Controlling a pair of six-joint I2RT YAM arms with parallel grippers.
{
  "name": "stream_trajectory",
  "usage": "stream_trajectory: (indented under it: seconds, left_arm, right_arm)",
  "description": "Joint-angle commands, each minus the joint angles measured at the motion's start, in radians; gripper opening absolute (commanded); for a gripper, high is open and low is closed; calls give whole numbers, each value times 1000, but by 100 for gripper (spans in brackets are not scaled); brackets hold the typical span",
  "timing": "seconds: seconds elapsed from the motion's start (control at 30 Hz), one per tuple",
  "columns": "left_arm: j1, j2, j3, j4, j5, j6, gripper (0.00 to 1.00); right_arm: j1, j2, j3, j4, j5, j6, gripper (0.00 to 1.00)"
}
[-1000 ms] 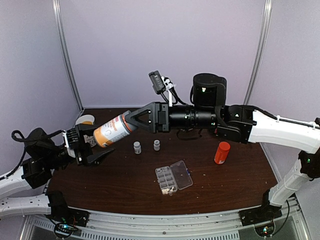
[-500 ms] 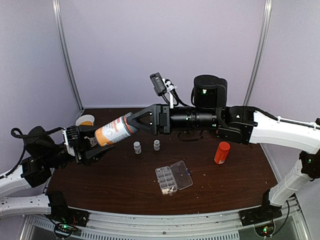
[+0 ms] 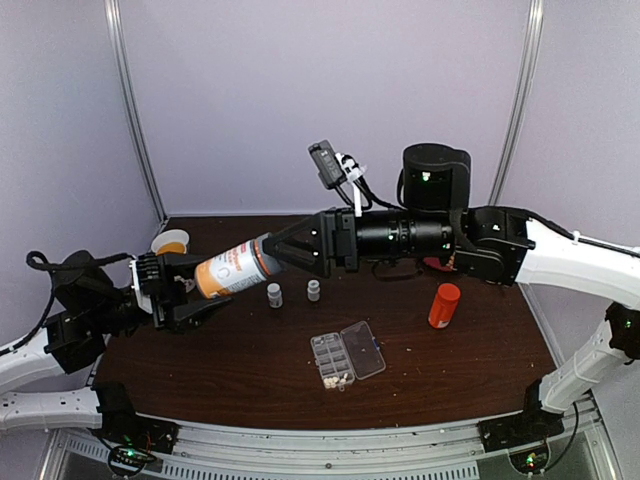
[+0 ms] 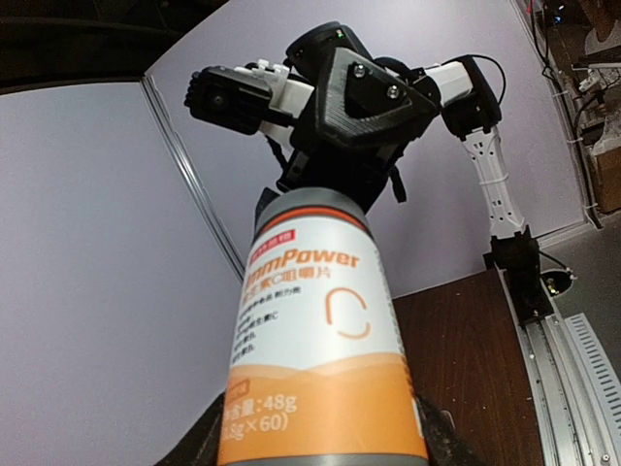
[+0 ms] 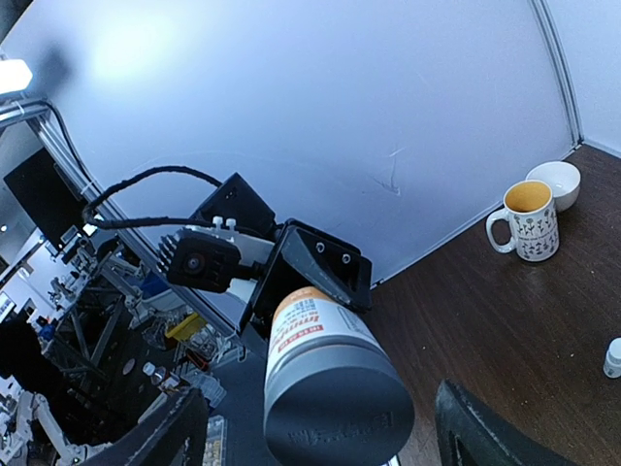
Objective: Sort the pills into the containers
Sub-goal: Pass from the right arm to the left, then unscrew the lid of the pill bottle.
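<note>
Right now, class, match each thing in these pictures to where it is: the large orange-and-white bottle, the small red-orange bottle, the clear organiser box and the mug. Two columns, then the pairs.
Things
1. large orange-and-white bottle
2. small red-orange bottle
3. clear organiser box
4. mug

Places
A. standing upright at the right of the table
B. beside a white bowl
C. up in the air, tilted, base in the left pincer
D. lying near the front middle, lid open

Pairs: 1-C, 2-A, 3-D, 4-B
</note>
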Motion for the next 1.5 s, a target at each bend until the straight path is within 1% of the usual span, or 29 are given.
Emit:
stream_trajectory:
  seconds: [0.0, 0.1, 0.17, 0.33, 0.47, 0.5, 0.57, 0.6, 0.67, 0.77, 0.83, 0.93, 1.03, 1.07, 1.1, 1.17, 1.27, 1.33, 1.37, 1.47]
  left_arm:
    - [-1, -1, 4, 111, 41, -37, 18]
    - [-1, 4, 7, 122, 60, -51, 18]
    - [-1, 10, 16, 118, 72, -67, 17]
    - [0, 25, 38, 90, 89, -68, 17]
    - [-1, 34, 58, 52, 96, -42, 16]
    - [-1, 36, 62, 49, 99, -39, 16]
    - [-1, 38, 68, 44, 101, -35, 16]
    - [-1, 38, 71, 43, 101, -34, 16]
    - [-1, 38, 74, 43, 101, -35, 16]
    - [-1, 46, 81, 41, 104, -41, 15]
    - [-1, 53, 87, 38, 104, -58, 13]
    - [-1, 67, 96, 53, 83, -134, 7]
    - [-1, 108, 103, 105, 29, -355, 5]
    - [-1, 129, 112, 114, 24, -425, 2]
    - [-1, 152, 127, 113, 26, -482, 0]
    - [0, 205, 177, 69, 50, -569, 0]
    - [-1, 282, 295, -48, 142, -609, 0]
    - [-1, 319, 353, -120, 201, -632, 0]
    - [-1, 334, 374, -138, 239, -641, 0]
    - [-1, 342, 404, -159, 291, -655, 0]
  right_arm:
    - [5, -1, 55, -125, -62, -63, 84]
    - [5, 14, 74, -174, -91, -73, 87]
    - [5, 9, 68, -172, -92, -76, 88]
    - [6, 13, 53, -143, -101, -70, 77]
    - [6, 20, 58, -125, -107, -62, 74]
    - [5, 20, 56, -121, -107, -61, 71]
    - [5, 18, 52, -115, -109, -59, 55]
    - [6, 18, 53, -117, -110, -59, 50]
    - [5, 14, 49, -121, -110, -64, 48]
    - [6, 4, 33, -123, -102, -76, 48]
    - [5, -4, 26, -126, -97, -88, 46]
    - [5, -26, 2, -122, -92, -123, 44]
    - [5, -54, -28, -143, -40, -205, 43]
    - [6, -63, -33, -157, -14, -231, 42]
    - [5, -72, -36, -170, 3, -261, 41]
    - [5, -91, -52, -179, 25, -314, 41]
    - [6, -117, -83, -177, 58, -401, 42]
    - [5, -135, -110, -164, 110, -444, 42]
    - [5, -142, -130, -154, 124, -491, 42]
    - [5, -155, -152, -158, 110, -602, 41]
